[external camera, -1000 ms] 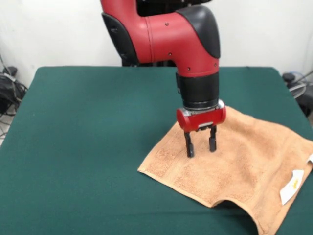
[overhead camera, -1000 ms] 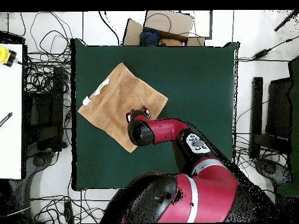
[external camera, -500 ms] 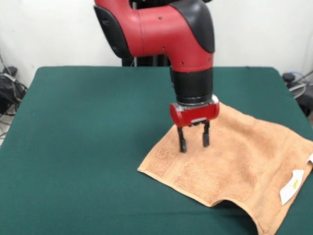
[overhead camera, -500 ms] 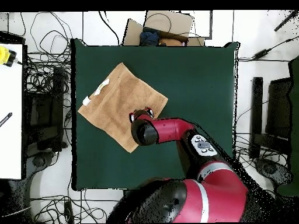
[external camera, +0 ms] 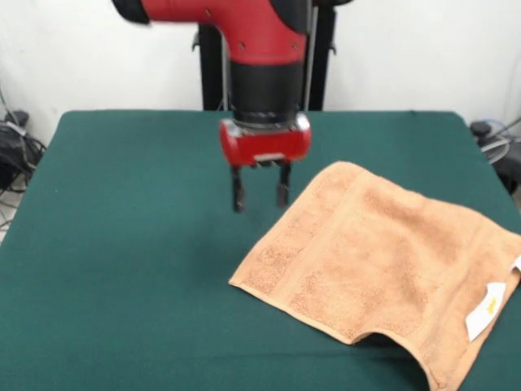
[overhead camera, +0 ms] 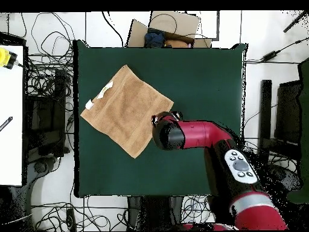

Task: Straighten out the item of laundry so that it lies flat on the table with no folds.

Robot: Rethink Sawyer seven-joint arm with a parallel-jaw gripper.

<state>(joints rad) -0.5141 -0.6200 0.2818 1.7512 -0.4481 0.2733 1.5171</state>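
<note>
The item of laundry, an orange-tan towel (external camera: 383,261) (overhead camera: 125,109), lies spread on the dark green table (external camera: 130,244) (overhead camera: 199,78), at the right in the front view and at the upper left in the overhead view. White tags (external camera: 487,308) show on its right edge. Its near edge lifts in a small fold near the front right. My gripper (external camera: 260,194) (overhead camera: 169,116) hangs open and empty above bare table, just left of the towel's far corner in the front view.
Cables, boxes and equipment lie on the floor round the table (overhead camera: 42,121). A white surface with a yellow object (overhead camera: 6,57) stands at the overhead view's left edge. Cardboard (overhead camera: 169,27) sits beyond the table's top edge in the overhead view.
My gripper rose off the towel and swung left in the front view, off the cloth to above bare table. The towel has stayed in place.
</note>
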